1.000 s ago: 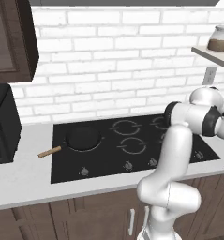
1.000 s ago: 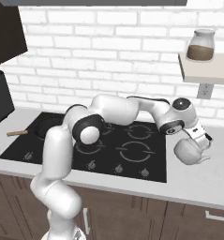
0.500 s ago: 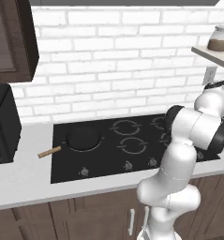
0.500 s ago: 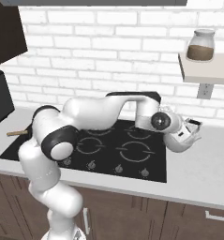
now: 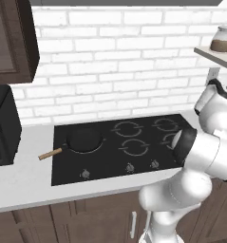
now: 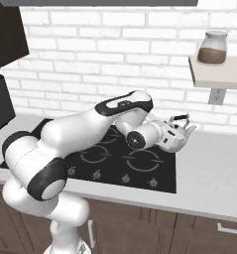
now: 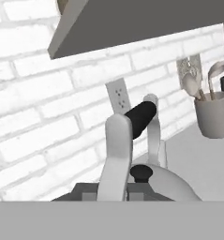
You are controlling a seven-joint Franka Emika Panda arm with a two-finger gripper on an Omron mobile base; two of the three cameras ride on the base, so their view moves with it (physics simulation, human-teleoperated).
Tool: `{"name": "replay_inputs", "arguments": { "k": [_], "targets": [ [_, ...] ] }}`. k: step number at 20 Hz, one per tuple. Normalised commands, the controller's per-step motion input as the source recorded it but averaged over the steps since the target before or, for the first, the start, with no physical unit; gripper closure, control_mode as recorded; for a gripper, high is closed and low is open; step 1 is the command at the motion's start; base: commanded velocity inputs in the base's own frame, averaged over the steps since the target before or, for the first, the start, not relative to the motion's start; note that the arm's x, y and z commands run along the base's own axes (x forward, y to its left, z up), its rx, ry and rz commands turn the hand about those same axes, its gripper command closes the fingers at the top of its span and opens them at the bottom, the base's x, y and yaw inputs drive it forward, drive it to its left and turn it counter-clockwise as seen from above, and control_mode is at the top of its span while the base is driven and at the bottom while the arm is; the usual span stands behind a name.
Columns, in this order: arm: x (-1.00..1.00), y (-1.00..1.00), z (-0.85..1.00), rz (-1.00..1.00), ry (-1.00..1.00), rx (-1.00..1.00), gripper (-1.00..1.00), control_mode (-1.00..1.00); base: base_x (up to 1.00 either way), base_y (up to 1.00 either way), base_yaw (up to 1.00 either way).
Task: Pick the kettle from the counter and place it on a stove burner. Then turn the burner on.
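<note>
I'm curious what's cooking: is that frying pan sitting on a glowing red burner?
No. In the left base view the frying pan sits on the black cooktop, where every ring shows grey, none red.

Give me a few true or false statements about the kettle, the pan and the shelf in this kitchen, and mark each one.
1. The kettle is off the counter, carried by the claw near the right rear of the cooktop. True.
2. A frying pan sits on the left front burner with its wooden handle pointing left. True.
3. One burner glows bright red. False: all the rings on the black glass are grey.
4. A jar with brown contents stands on the wall shelf. True.
5. The kettle's lid knob is white. False: it is black.
6. The cup of utensils stands on the cooktop. False: it stands on the counter by the brick wall.
</note>
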Motion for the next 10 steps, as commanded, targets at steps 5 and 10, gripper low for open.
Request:
{"name": "replay_inputs", "arguments": {
  "k": [5, 10],
  "targets": [
    [0.0, 0.69, 0.48, 0.05, 0.26, -0.25, 1.0, -1.0, 0.0, 0.0, 0.0],
    [0.0, 0.6, 0.53, 0.07, 0.26, -0.24, 1.0, -1.0, 0.0, 0.0, 0.0]
  ]
}}
